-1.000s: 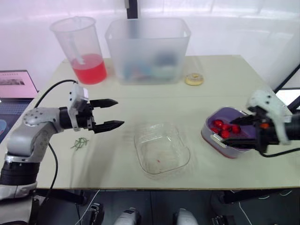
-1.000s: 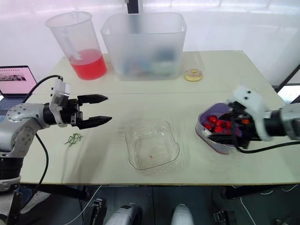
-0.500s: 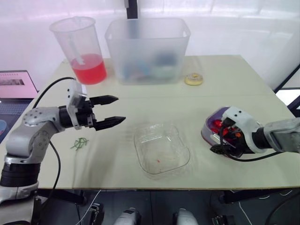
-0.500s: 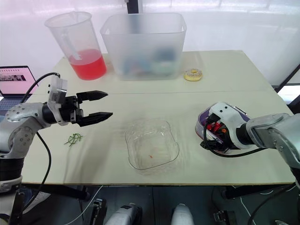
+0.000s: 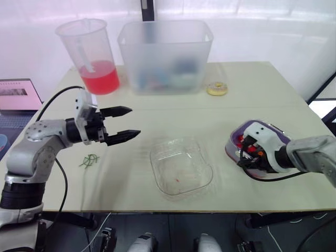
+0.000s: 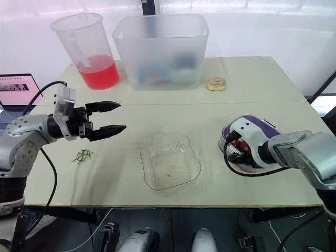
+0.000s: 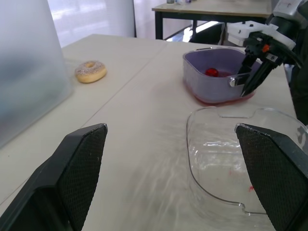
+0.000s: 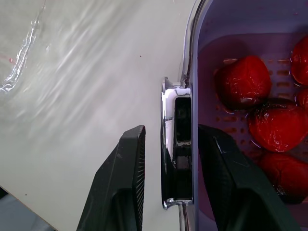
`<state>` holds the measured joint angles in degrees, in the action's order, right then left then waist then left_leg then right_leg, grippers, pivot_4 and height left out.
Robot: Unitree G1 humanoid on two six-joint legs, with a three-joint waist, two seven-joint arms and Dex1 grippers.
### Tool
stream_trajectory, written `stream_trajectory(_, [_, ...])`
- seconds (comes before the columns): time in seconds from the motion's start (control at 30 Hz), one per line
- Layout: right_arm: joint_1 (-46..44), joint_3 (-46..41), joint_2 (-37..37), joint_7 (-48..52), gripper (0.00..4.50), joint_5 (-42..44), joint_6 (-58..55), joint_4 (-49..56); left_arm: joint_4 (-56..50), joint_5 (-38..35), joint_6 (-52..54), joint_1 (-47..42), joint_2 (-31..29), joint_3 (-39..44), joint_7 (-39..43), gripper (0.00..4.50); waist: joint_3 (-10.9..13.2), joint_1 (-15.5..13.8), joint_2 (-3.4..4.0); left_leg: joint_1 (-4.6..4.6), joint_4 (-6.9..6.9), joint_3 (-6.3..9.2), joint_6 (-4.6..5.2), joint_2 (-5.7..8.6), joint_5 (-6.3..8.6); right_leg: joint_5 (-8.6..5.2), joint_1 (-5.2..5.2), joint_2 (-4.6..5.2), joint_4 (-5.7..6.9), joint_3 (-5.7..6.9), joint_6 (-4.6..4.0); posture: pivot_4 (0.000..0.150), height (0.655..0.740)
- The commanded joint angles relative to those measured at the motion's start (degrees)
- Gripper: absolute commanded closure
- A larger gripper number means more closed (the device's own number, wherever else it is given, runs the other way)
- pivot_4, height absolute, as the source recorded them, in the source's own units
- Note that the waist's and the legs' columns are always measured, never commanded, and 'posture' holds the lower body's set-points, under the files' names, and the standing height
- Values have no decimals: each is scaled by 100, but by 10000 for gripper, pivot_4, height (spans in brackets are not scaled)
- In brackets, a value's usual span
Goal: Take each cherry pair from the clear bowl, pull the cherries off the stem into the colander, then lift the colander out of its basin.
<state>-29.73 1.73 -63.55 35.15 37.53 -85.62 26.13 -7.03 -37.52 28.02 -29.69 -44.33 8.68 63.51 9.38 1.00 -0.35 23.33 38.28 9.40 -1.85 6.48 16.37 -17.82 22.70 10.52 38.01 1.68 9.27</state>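
colander [image 8: 250, 19] sits in its basin [image 7: 219, 99] at the right side of the worktop [image 5: 236, 89], with red cherries [image 8: 242, 82] inside. right gripper [image 8: 173, 132] is released, its fingers straddling the colander's handle [image 8: 182, 159], one inside the rim and one outside. left gripper [image 5: 135, 121] hangs spread wide above the worktop, left of the clear bowl [image 5: 181, 165], near loose green stems [image 5: 90, 160].

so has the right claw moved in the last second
Yes. The right claw came down from above the colander to the side facing the clear bowl, and now straddles the handle there, jaws open.
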Motion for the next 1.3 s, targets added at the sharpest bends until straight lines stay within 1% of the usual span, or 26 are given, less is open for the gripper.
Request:
stream_trajectory(0.03, [-167, -78, -74, -9, 35856, -84, 72, 117, -186, 8, -108, -69, -39, 125, -30, 0, 0, 0, 0, 0, 0, 0, 0, 0, 0, 0, 0, 0, 0, 0, 0, 1500, 7400])
stream_trajectory(0.07, [-180, -52, -91, 0, 40512, -105, 85, 141, -193, 9, -105, -61, -36, 126, -37, 0, 0, 0, 0, 0, 0, 0, 0, 0, 0, 0, 0, 0, 0, 0, 0, 1500, 7400])
stream_trajectory(0.1, [-199, -36, -101, 4, 42931, -112, 76, 164, -200, 8, -98, -55, -33, 127, -48, 0, 0, 1, 0, 0, 0, 0, 0, 0, 0, 0, 0, 0, 0, 0, 0, 1500, 7400])
stream_trajectory(0.27, [-263, 75, -331, 164, 42931, -100, 127, 349, -257, -8, -59, -26, -33, 135, -79, 0, 0, 3, 0, 0, 0, 0, 0, 0, 0, 0, 1, 0, 0, 0, 0, 1500, 7400])
stream_trajectory(0.47, [-449, 41, -508, 313, 42931, -93, 91, 335, -240, 38, -56, -79, -20, 39, -62, 0, 0, 4, 0, 0, -1, 0, 0, 0, 0, 0, 2, -1, -1, 0, 0, 1500, 7400])
stream_trajectory(0.6, [-365, 56, -734, 444, 42931, -120, 228, 517, -208, 119, -97, -98, -4, -94, 35, 0, 0, 0, 0, 0, -1, -2, 0, 0, 0, 0, 2, 0, -1, -1, 0, 1500, 7400])
stream_trajectory(0.77, [-346, -238, -658, 382, 42931, 19, -62, 738, -158, 127, -92, -177, 28, -186, 102, 0, 0, 0, 0, 0, -1, -1, 0, 0, 0, 0, 3, 0, -1, -1, 0, 1500, 7400])
stream_trajectory(1.03, [-316, -440, -854, 429, 42931, 58, -183, 1038, 95, 271, -226, -409, 158, -353, 235, 0, 0, 1, 0, 0, -2, -2, 0, -1, 0, 0, 4, -1, -1, 0, 0, 1500, 7400])
stream_trajectory(1.2, [-468, -666, -1013, 508, 42931, 183, -399, 1153, 223, 349, -298, -515, 227, -409, 321, 0, 0, -6, 0, 1, -1, -2, 0, 0, 0, 0, 3, -1, -1, 0, 0, 1500, 7400])
stream_trajectory(1.3, [-774, -796, -1138, 592, 42931, 385, -637, 1179, 276, 382, -344, -562, 240, -444, 356, 0, 0, -2, 1, 1, -1, -3, 0, 1, 0, 0, 3, 0, -1, -1, 0, 1500, 7400])
